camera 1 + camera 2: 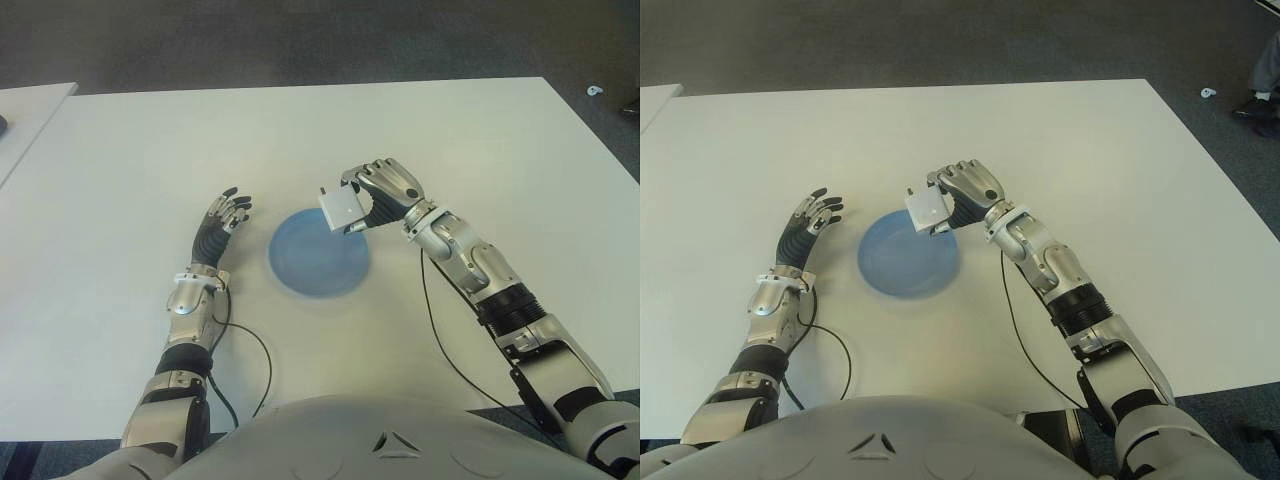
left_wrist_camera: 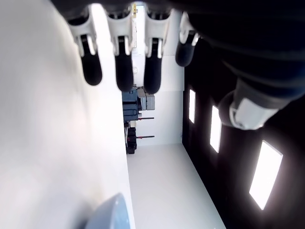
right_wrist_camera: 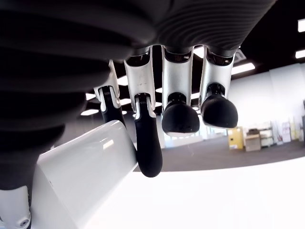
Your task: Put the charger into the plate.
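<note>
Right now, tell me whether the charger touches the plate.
No. In the left eye view the charger, held by the right robot hand, overlaps the plate's far rim; the hand holds it clear above the plate.

Wide white counter (image 1: 300, 130) filling most of the view, dark grey carpet floor (image 1: 300, 40) beyond its far edge, corner of a second white table (image 1: 25, 110) off the far left corner, bright rectangular ceiling light panels (image 2: 264, 174) on a dark ceiling

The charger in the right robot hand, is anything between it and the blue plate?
Nothing visible. The right robot hand holds the charger above the far right edge of the plate, whose surface is bare. The left robot hand shows open to the plate's left, clear of the path.
</note>
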